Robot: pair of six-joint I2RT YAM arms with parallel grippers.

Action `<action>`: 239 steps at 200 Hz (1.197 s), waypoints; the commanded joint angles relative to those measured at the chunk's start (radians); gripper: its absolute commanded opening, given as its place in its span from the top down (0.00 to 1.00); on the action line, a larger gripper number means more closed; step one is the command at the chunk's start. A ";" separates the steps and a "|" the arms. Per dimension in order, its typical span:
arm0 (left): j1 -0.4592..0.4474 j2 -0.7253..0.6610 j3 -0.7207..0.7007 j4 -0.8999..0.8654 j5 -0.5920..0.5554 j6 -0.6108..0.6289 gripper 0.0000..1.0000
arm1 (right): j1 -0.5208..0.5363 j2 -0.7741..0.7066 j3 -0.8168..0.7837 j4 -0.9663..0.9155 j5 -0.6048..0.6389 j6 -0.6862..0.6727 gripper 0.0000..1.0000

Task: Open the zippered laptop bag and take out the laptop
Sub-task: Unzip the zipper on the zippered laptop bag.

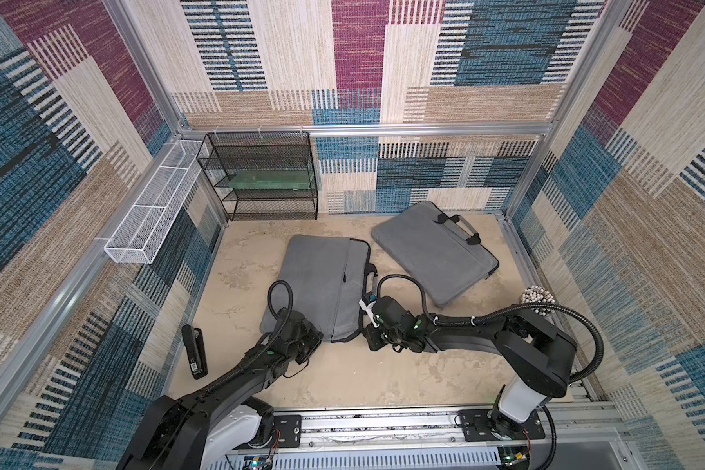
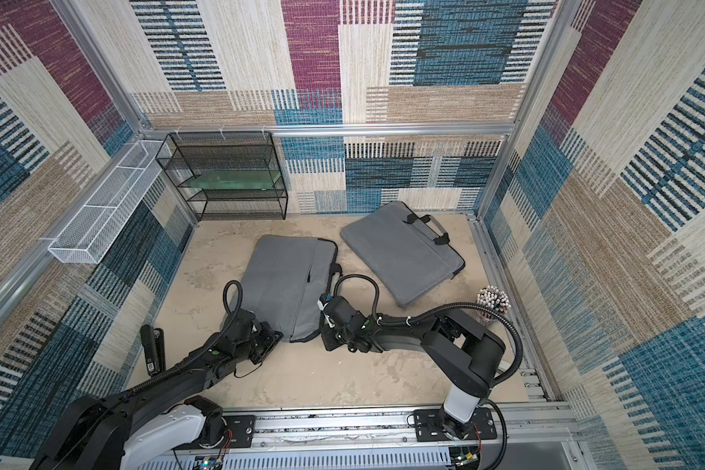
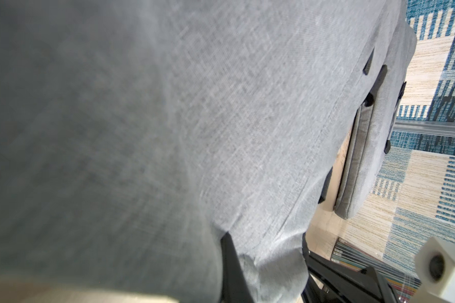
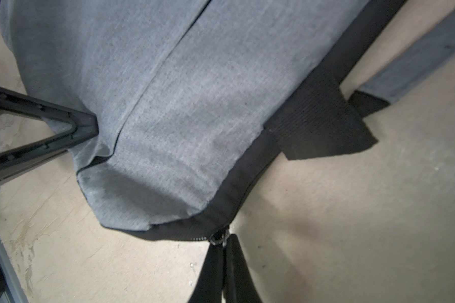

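Note:
A grey laptop bag (image 1: 322, 285) (image 2: 281, 280) lies flat mid-table in both top views. My left gripper (image 1: 315, 338) (image 3: 234, 251) is shut on a fold of the bag's fabric at about the middle of its near edge. Its black finger (image 4: 84, 126) also shows pressed into the cloth in the right wrist view. My right gripper (image 1: 362, 330) (image 4: 225, 242) is shut on the metal zipper pull (image 4: 218, 239) at the bag's near right corner, where the black zipper band (image 4: 247, 183) bends. The laptop is hidden.
A second grey bag (image 1: 432, 252) with black handles lies at the back right. A black mesh shelf (image 1: 261, 175) and a white wire basket (image 1: 151, 211) stand at the back left. A black stapler-like thing (image 1: 194, 352) lies front left, a cup of pens (image 1: 540, 301) far right.

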 commanded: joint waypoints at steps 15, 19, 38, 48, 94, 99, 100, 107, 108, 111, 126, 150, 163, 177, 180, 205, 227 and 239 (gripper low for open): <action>0.006 -0.041 -0.031 -0.278 -0.198 -0.010 1.00 | -0.022 -0.006 0.001 -0.067 0.185 0.022 1.00; 0.006 -0.046 -0.035 -0.278 -0.199 -0.013 1.00 | -0.023 -0.005 0.002 -0.068 0.185 0.021 1.00; 0.007 -0.068 -0.048 -0.277 -0.207 -0.019 1.00 | -0.025 -0.003 0.002 -0.069 0.186 0.023 1.00; 0.006 -0.080 -0.050 -0.283 -0.212 -0.020 1.00 | -0.028 -0.002 0.002 -0.072 0.190 0.028 1.00; 0.009 -0.108 -0.057 -0.268 -0.229 0.006 1.00 | -0.027 -0.020 -0.023 -0.058 0.147 0.018 1.00; 0.010 -0.105 -0.055 -0.263 -0.228 0.010 1.00 | -0.024 -0.020 -0.026 -0.057 0.139 0.016 1.00; 0.010 -0.105 -0.055 -0.262 -0.227 0.011 1.00 | -0.023 -0.020 -0.026 -0.057 0.136 0.014 1.00; 0.012 -0.099 -0.054 -0.252 -0.225 0.020 1.00 | -0.018 -0.021 -0.030 -0.055 0.124 0.009 1.00; 0.012 -0.098 -0.053 -0.251 -0.224 0.021 1.00 | -0.016 -0.021 -0.030 -0.055 0.121 0.008 1.00; 0.014 -0.094 -0.050 -0.248 -0.223 0.027 1.00 | -0.013 -0.022 -0.031 -0.056 0.117 0.007 1.00; 0.017 -0.075 -0.035 -0.234 -0.219 0.055 1.00 | 0.010 -0.028 -0.040 -0.056 0.095 -0.009 1.00; 0.026 -0.023 0.003 -0.223 -0.208 0.110 1.00 | 0.059 -0.030 -0.040 -0.087 0.090 -0.030 1.00; 0.035 0.013 0.028 -0.227 -0.201 0.131 1.00 | 0.083 -0.026 -0.036 -0.114 0.103 -0.036 1.00; 0.045 0.046 0.050 -0.229 -0.189 0.143 1.00 | 0.104 -0.020 -0.031 -0.138 0.130 -0.034 1.00; 0.046 0.053 0.055 -0.229 -0.186 0.144 1.00 | 0.108 -0.017 -0.030 -0.143 0.137 -0.032 1.00; 0.049 0.091 0.060 -0.205 -0.167 0.146 1.00 | 0.120 0.004 -0.010 -0.168 0.200 -0.010 1.00; 0.052 0.114 0.056 -0.176 -0.152 0.149 1.00 | 0.120 0.034 0.015 -0.169 0.241 0.001 1.00; 0.056 0.123 0.056 -0.164 -0.141 0.161 1.00 | 0.119 0.048 0.035 -0.173 0.265 0.004 1.00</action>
